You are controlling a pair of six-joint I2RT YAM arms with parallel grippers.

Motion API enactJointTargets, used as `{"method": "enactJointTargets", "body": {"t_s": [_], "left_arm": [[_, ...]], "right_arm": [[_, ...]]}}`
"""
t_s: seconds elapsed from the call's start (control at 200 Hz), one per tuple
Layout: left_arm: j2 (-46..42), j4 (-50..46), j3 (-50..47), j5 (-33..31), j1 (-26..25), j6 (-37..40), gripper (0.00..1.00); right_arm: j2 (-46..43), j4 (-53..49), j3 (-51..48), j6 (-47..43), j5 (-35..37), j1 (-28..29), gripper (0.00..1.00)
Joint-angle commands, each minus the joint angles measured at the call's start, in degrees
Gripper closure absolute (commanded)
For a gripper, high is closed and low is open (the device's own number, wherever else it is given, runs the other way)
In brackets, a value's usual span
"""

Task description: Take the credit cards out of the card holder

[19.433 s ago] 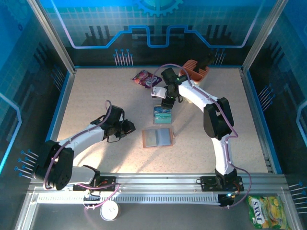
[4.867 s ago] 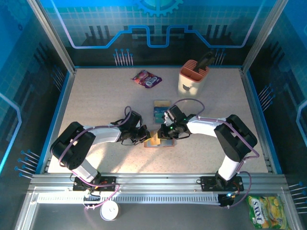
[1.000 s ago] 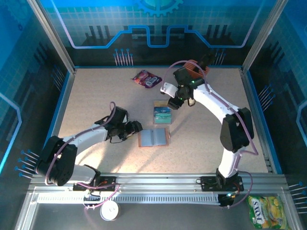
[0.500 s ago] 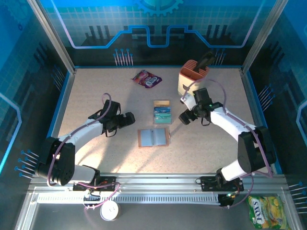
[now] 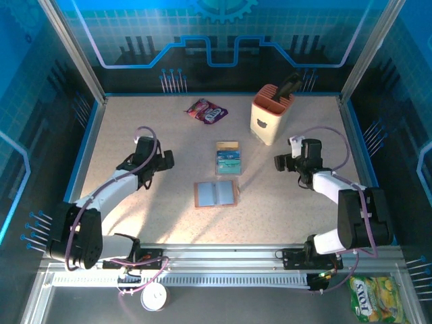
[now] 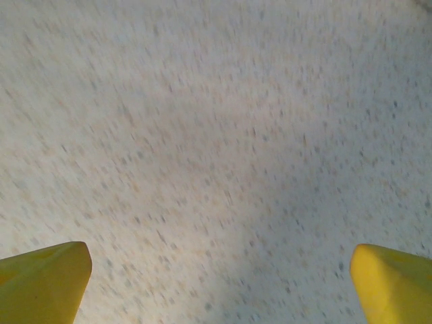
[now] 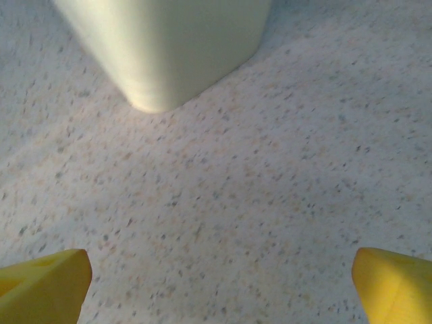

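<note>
Flanking the card holder (image 5: 216,194) — left gripper (image 5: 168,160) and right gripper (image 5: 277,162) low over the table (image 5: 135,223), elbows bent outward — jaws spread wide, holding nothing.

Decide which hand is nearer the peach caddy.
Right. The right hand hangs on the near side of the caddy; the left hand is far to its left, past the credit cards.

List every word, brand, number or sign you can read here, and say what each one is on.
No text here reads clearly.
Green-yellow bag, outside the table by the near rail: large white letters, too blurred to make out.
Purple snack packet: a white label patch, print too small.
Credit cards: any print too small.
Card holder: no marking visible.
</note>
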Motion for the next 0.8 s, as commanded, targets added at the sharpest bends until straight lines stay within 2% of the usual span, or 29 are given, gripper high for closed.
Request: {"method": "enactJointTargets", "body": {"t_s": [0.0,0.12,0.26,0.33,0.415,0.505,0.615,0.795], "left_arm": [[-0.33,11.80,-4.10,-6.84,1.21,10.84,0.01],[1.52,24.87,-9.25,-2.86,4.66,12.41,0.01],[4.89,40.64,-14.34,2.46,7.94,12.89,0.01],[5.66,43.23,-14.68,4.82,8.91,13.22,0.01],[6.76,49.70,-16.61,9.03,10.01,13.68,0.01],[9.90,56.52,-18.55,10.31,10.64,13.55,0.01],[14.69,66.34,-21.29,12.12,10.84,14.29,0.01],[14.35,61.65,-19.33,13.95,10.83,14.96,0.01]], "right_arm": [[-1.01,15.57,-3.81,4.19,0.36,-1.75,0.00],[-0.10,26.02,-8.05,7.52,-0.50,-2.95,0.00],[0.53,29.80,-9.69,7.37,-0.71,-2.92,0.00],[0.27,32.43,-11.33,6.83,-1.67,-2.85,0.00],[1.59,39.66,-14.60,5.92,-2.94,-2.51,0.00],[6.65,51.47,-17.93,6.64,-2.06,-2.48,0.00],[5.81,48.60,-17.35,6.39,-1.52,-2.35,0.00],[5.55,45.80,-15.98,5.73,-1.64,-1.93,0.00]]}}
